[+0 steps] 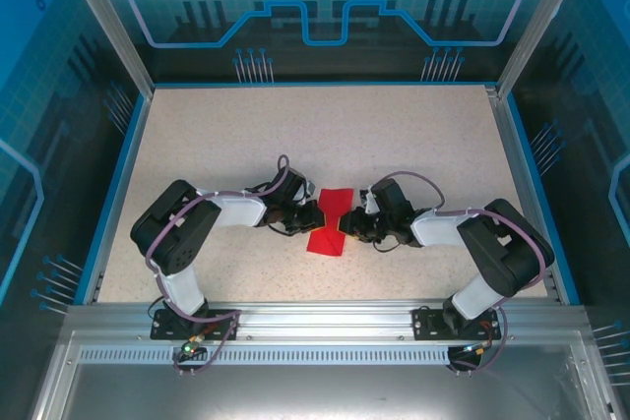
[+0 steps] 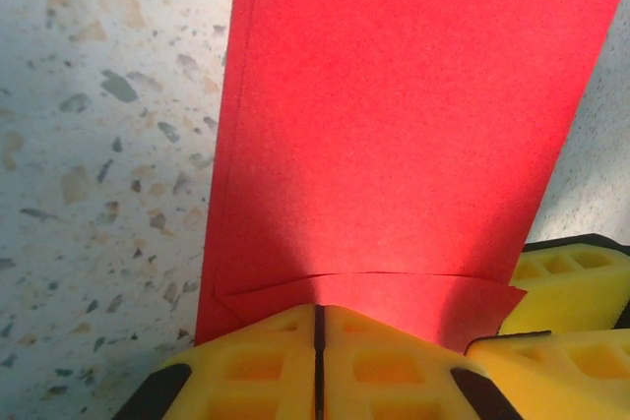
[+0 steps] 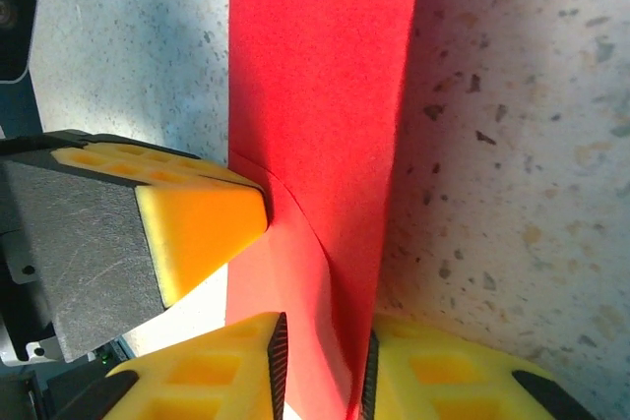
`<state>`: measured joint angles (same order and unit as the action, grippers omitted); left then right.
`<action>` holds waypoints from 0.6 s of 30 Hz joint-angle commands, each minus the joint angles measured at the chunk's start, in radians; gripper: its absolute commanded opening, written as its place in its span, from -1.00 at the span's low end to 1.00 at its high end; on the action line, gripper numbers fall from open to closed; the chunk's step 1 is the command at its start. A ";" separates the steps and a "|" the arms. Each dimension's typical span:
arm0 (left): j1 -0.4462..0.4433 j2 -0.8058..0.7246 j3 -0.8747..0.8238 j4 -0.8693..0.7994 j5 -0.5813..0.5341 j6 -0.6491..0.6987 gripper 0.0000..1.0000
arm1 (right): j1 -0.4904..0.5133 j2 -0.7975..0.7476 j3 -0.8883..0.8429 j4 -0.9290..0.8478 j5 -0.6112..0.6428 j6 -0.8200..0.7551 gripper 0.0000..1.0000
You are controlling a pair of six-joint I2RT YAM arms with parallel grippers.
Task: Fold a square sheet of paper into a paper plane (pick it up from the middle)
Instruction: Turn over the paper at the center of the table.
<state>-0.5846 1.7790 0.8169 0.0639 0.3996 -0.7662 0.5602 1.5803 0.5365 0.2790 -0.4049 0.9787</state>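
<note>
Red and thin, the sheet of paper [image 1: 333, 218] sits at the middle of the speckled table [image 1: 394, 135], well short of the blue rim. In the top view it is pinched to a narrow waist between the two arms, one flap spreading toward 12 o'clock and a wider one toward 6 o'clock.

The left gripper [image 1: 313, 215] meets the sheet from 9 o'clock. In its wrist view the yellow fingers [image 2: 256, 361] are pressed together with no gap, clamped on the near edge of the paper [image 2: 413, 125], where a small folded-over strip shows just above the fingertips.

The right gripper [image 1: 356, 228] comes in from 3 o'clock. In its wrist view the jaws stand narrow, one on each side of a raised fold of the paper [image 3: 315, 76], which runs away toward 12 o'clock. Whether the pads actually press on the fold I cannot tell. A yellow fingertip of the left gripper [image 3: 202, 233] touches the sheet at 9 o'clock.
</note>
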 commanded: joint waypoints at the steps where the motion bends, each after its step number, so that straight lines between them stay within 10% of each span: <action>1: -0.001 -0.055 0.007 -0.002 -0.003 -0.027 -0.81 | 0.012 -0.013 0.010 0.032 -0.027 -0.028 -0.51; 10: 0.007 -0.269 -0.058 -0.078 -0.219 -0.046 -0.67 | 0.009 -0.086 0.042 -0.076 -0.010 -0.065 -0.77; 18: 0.047 -0.459 -0.124 -0.170 -0.332 -0.034 -0.66 | 0.012 -0.267 0.203 -0.546 0.168 -0.229 -0.88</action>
<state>-0.5552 1.3628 0.7231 -0.0319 0.1455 -0.7948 0.5632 1.3731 0.6525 -0.0025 -0.3447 0.8536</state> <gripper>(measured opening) 0.168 0.065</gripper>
